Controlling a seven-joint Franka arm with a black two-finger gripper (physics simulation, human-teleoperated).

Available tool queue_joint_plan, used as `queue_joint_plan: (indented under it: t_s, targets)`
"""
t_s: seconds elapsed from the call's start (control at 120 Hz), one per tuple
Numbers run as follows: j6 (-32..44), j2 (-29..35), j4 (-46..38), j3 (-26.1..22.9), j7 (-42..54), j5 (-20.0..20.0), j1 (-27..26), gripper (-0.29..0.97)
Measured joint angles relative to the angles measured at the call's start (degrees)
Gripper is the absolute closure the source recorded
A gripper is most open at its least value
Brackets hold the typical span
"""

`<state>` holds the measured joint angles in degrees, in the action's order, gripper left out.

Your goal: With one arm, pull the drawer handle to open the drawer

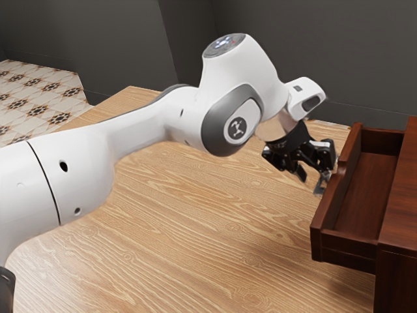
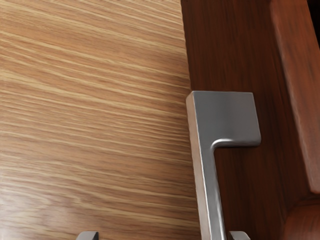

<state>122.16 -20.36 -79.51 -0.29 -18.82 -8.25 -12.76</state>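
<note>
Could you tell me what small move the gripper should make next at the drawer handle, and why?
Probably draw the gripper slightly further from the cabinet: the drawer already stands out, and the open fingers straddle the metal handle, one finger between it and the drawer front, so it can hook and pull.

In the wrist view the handle (image 2: pixel 210 175) is cut off by the picture's edge, so its full length cannot be told. Only the very ends of the fingertips (image 2: pixel 88 235) come in at that same edge. In the exterior view the gripper (image 1: pixel 319 175) covers most of the handle. The drawer (image 1: pixel 357 195) has its inner end hidden under the cabinet (image 1: pixel 399 215), which is cut by the exterior view's right and lower edges. The arm (image 1: pixel 130 156) runs out at the left edge, hiding its base.
</note>
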Motion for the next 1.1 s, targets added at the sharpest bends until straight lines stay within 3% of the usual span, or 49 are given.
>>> queue_joint_plan:
  t_s: [1.1]
  targets:
    - [0.03,4.17,-5.51,0.46,-0.79,2.41,3.2,0.41]
